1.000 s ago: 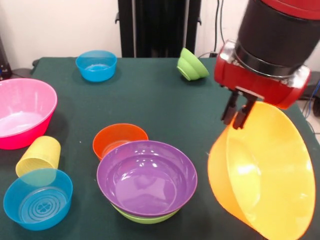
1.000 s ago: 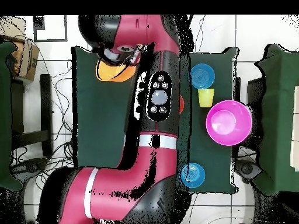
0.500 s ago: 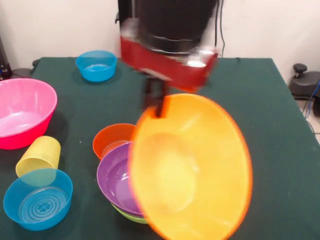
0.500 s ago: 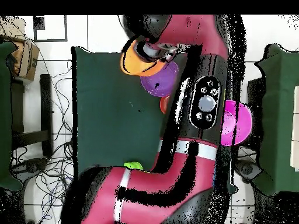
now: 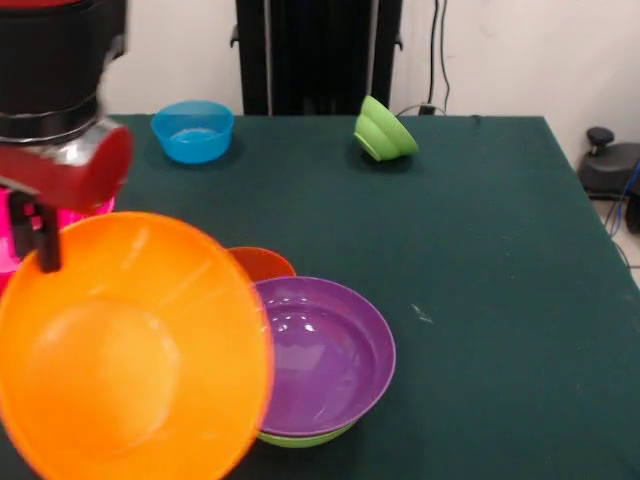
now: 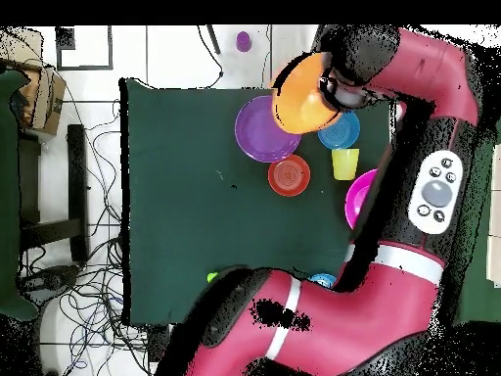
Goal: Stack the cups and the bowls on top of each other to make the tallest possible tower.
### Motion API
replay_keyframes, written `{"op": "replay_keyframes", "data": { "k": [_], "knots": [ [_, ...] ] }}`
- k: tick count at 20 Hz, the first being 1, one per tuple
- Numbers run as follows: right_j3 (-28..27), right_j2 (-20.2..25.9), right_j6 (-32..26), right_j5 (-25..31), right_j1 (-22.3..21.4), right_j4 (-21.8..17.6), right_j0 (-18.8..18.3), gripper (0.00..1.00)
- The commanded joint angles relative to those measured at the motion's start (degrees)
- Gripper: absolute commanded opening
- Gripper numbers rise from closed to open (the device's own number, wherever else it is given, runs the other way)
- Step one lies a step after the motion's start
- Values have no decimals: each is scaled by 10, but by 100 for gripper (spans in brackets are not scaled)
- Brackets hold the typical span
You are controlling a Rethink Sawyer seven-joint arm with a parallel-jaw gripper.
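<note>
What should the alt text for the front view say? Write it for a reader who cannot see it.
The claw holds a big orange bowl by its rim, tilted, low at the left. Beside it a purple bowl sits nested in a lime green bowl; a small blue bowl and a tipped green bowl stand at the far edge of the green table.

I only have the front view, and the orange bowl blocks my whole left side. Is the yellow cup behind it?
Observer: Yes. Overhead shows the cup, set a little apart from the red-orange bowl.
Operator: Anything else hidden there?
Observer: A blue bowl right next to the cup, partly under the orange bowl.
Operator: Is the orange bowl centred over the purple one?
Observer: No. From above it overlaps only the edge of the purple bowl and sits off toward the blue bowl.
</note>
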Motion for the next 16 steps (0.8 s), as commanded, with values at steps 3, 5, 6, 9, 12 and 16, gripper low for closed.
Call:
{"op": "replay_keyframes", "data": {
  "k": [3,5,6,9,12,16],
  "knots": [
    [86,49,-153,-53,3,-42,21,0],
    [104,36,-132,-49,-16,-46,34,0],
    [111,31,-116,-42,-23,-45,42,0],
    [141,25,-70,-31,-50,-35,61,0],
    [160,23,-25,-23,-64,-24,81,0],
    [165,21,31,-30,-60,-12,99,0]
  ]
}}
